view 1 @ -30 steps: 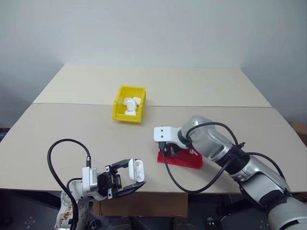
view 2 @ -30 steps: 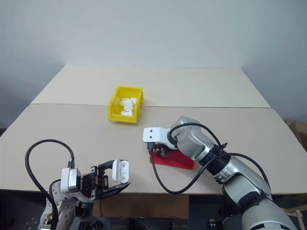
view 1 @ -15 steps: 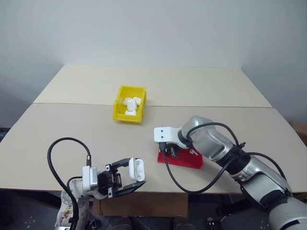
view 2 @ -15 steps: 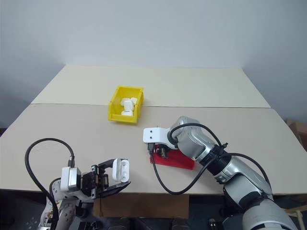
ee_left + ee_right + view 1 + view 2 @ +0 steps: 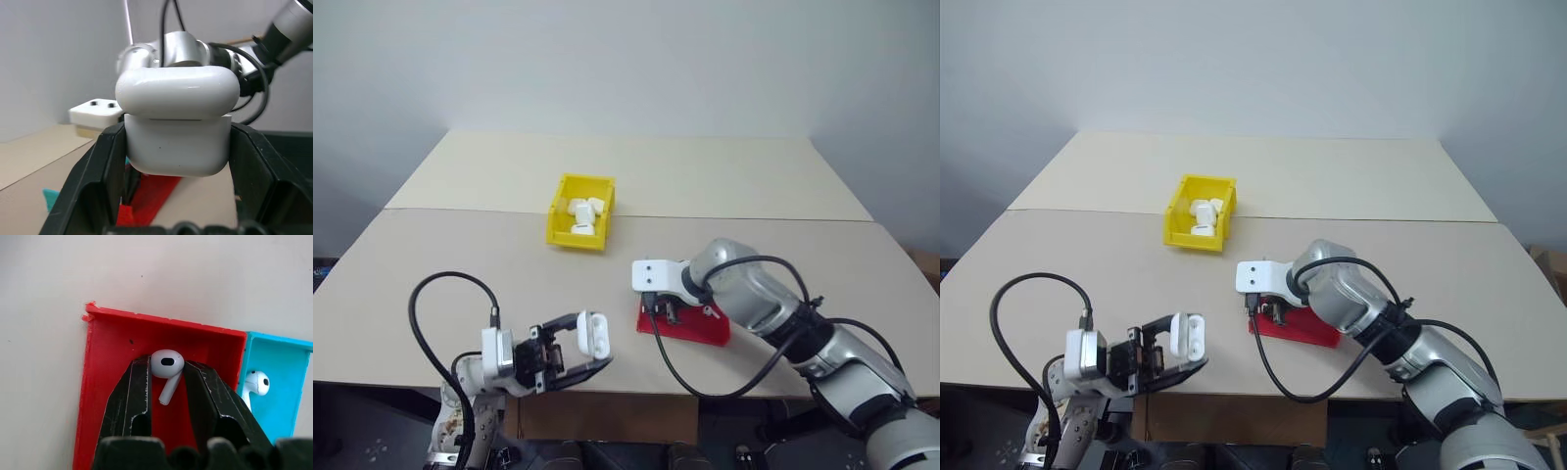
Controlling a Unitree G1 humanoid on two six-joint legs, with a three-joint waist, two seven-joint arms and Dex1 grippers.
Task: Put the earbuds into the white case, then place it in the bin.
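Note:
My left gripper (image 5: pixel 591 345) is shut on the white case (image 5: pixel 593 333) and holds it above the table's front edge; the left wrist view shows the case (image 5: pixel 176 127) clamped between both fingers. To its right, my right gripper (image 5: pixel 166 366) hangs over the red-and-blue tray (image 5: pixel 690 330), shut on one of the earbuds (image 5: pixel 167 364) just above the red compartment. The other earbud (image 5: pixel 256 383) lies in the blue compartment (image 5: pixel 281 396). The yellow bin (image 5: pixel 576 238) stands farther back, at mid-table.
Several white cases (image 5: pixel 580 211) lie inside the bin. A seam runs across the table behind the bin. My right arm and its black cable (image 5: pixel 705 387) reach in from the front right, across the tray's near side.
My left gripper has lifted the case a little. My right gripper has risen slightly over the red tray.

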